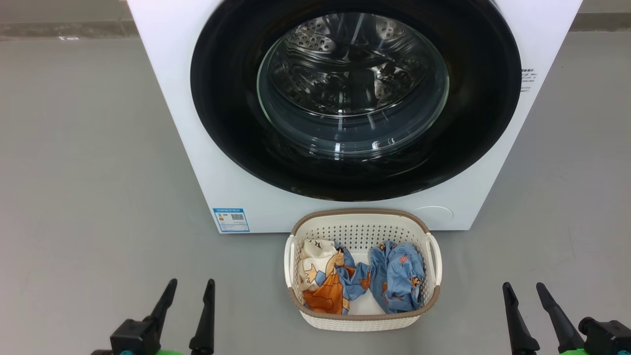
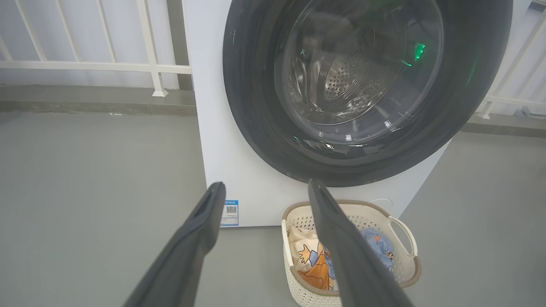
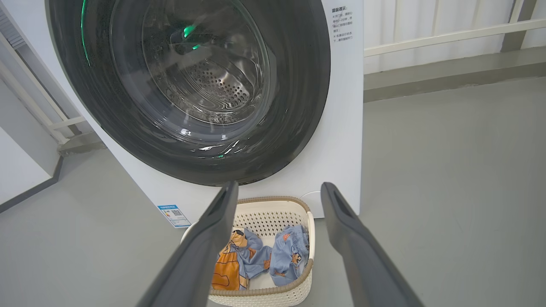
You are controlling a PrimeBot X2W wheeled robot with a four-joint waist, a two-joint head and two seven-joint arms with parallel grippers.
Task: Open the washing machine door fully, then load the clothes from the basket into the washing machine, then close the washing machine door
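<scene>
the washing machine door (image 1: 354, 93) is shut; the clothes (image 1: 360, 283) lie in the basket (image 1: 362, 213) just before it. left gripper (image 1: 192, 282) and right gripper (image 1: 522, 286) are released, empty. i think one finger should hook the door's side edge, then pull in an arc.

Glossy door rim (image 1: 231, 133); perforated plastic basket (image 1: 362, 320).

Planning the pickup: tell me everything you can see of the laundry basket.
The basket is small cream plastic, a rounded rectangle with perforated walls, a brown woven-look rim and a loop handle on either side. It stands upright on the grey floor before the washing machine, below its shut door. The clothes, two crumpled light-blue garments, lie inside, one patched cream and orange. The left gripper and right gripper hang clear of it.
</scene>
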